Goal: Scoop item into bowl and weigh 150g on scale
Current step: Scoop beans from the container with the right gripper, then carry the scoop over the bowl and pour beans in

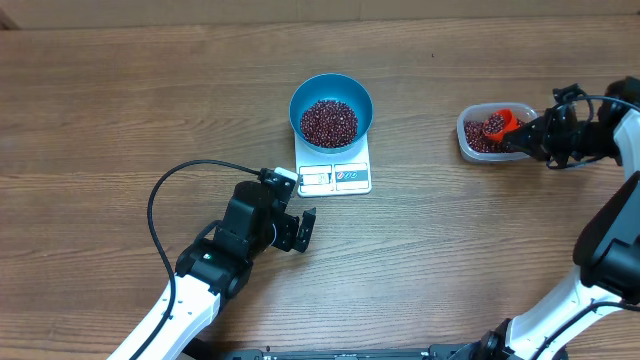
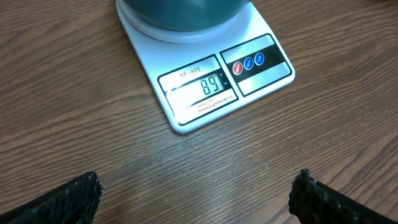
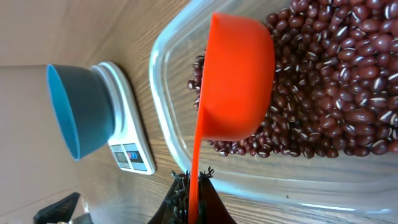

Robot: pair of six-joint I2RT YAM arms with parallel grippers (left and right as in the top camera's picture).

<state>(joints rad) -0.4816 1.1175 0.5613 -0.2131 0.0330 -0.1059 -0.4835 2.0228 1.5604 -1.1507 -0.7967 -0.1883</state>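
Pinching stiff scoop (image 3: 239,74) by thin handle with right pincer (image 3: 193,202) over far-right tub (image 1: 463,135) of loose, light, roll-prone beans (image 3: 336,93), more in bowl (image 1: 296,105) on scale (image 1: 335,178) at centre, left pincer (image 2: 198,186) spread just near of scale; best kept level to avoid spills.

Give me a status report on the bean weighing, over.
Left gripper open beside scale. Right gripper shut on red scoop at tub. Bowl of beans on scale, reading 89. Path clear.

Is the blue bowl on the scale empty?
No, the overhead view shows the blue bowl sitting on the scale with a heap of dark red-brown beans inside it.
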